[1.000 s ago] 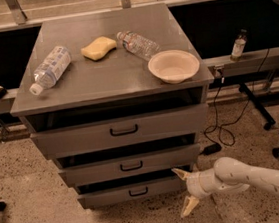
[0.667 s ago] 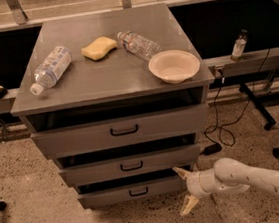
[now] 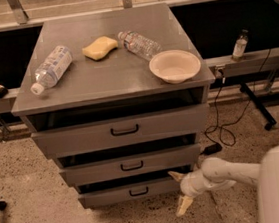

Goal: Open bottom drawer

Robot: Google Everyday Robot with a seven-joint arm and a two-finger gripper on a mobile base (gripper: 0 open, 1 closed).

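The bottom drawer [image 3: 131, 191] is the lowest, narrowest grey front of the three-drawer cabinet, with a small black loop handle [image 3: 138, 191]. It sits slightly recessed under the middle drawer [image 3: 131, 165]. My gripper [image 3: 180, 191] is at the end of the white arm, low at the drawer's right end. Its two cream fingers are spread wide, one [image 3: 176, 175] up by the drawer's right corner, the other [image 3: 183, 205] pointing down toward the floor. It holds nothing and is right of the handle.
The top drawer [image 3: 125, 130] has a bigger handle. On the cabinet top lie two plastic bottles [image 3: 51, 67] [image 3: 139, 44], a yellow sponge [image 3: 100, 47] and a cream bowl [image 3: 174, 65]. Black cables [image 3: 221, 124] and a stand leg [image 3: 257, 105] are on the speckled floor at right.
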